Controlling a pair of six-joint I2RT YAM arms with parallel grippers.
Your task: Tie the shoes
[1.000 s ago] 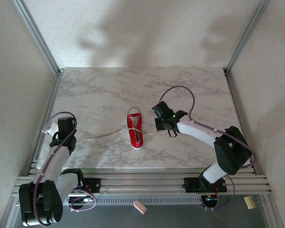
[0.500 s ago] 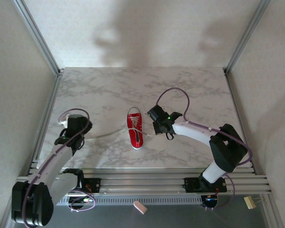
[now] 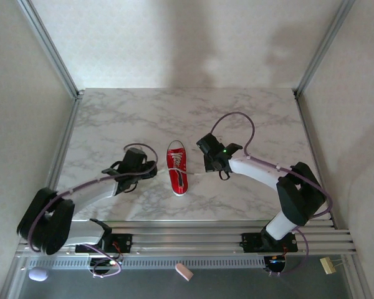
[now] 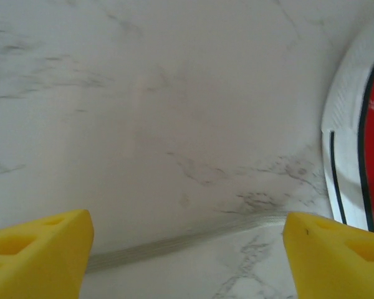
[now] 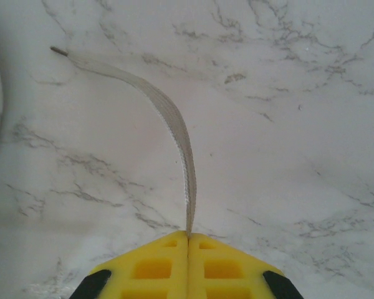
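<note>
At the left of the marble counter (image 3: 112, 118), the left end effector (image 4: 187, 249) sits low and released, its yellow fingers (image 4: 40, 249) spread wide, with a white lace end (image 4: 174, 244) lying flat on the marble between them. Just to its right, mid-counter, the red sneaker (image 3: 177, 168) rests on its sole. Right of the shoe, the right end effector (image 5: 188, 237) is clenched on the other lace (image 5: 174, 124), which curves across the marble to a tipped end near the sneaker's white edge.
</note>
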